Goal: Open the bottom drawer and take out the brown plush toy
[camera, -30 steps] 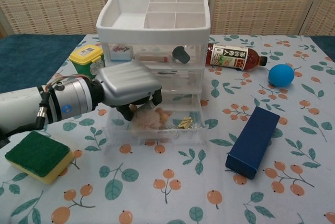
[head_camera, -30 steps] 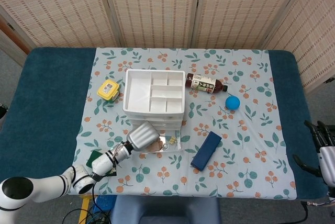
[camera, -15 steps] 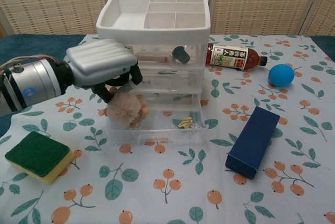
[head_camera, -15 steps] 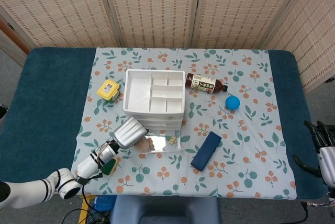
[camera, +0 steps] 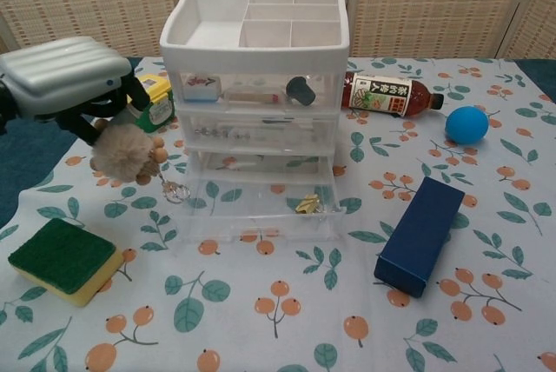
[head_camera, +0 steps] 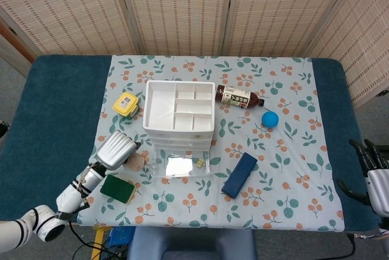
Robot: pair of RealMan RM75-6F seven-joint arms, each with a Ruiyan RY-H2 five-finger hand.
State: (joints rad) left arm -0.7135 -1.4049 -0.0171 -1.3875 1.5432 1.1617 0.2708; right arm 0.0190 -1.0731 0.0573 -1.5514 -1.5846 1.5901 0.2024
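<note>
Left robot hand (camera: 61,76) held brown plush toy (camera: 123,151) by its top, nr table's left edge. Loose pinch, dangling keyring (camera: 174,190) — toy could've slipped. Right robot hand (head_camera: 377,178) idle, fingers apart.

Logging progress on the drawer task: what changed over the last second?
The left hand, holding the brown plush toy, lifted it out of the open bottom drawer and carried it left, clear of it. The drawer stayed open; the right hand stayed put.
</note>
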